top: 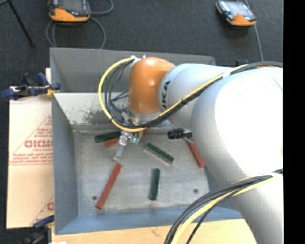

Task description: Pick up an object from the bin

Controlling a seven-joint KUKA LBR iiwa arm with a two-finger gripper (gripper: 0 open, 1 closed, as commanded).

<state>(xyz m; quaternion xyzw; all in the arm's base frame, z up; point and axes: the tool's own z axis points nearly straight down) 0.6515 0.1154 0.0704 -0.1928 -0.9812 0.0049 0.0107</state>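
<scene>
A red stick (107,185) lies slantwise near the bin's (64,157) front-left corner, a dark green stick (154,184) by the front edge's middle; the gripper (120,150) hangs just beyond the red stick's far end; apart or together, I cannot tell.

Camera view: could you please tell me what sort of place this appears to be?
Probably a robotics lab set up for grasping trials: a large white robot arm reaches into a grey metal bin of red and green sticks, and orange handheld devices lie on the dark floor.
</scene>
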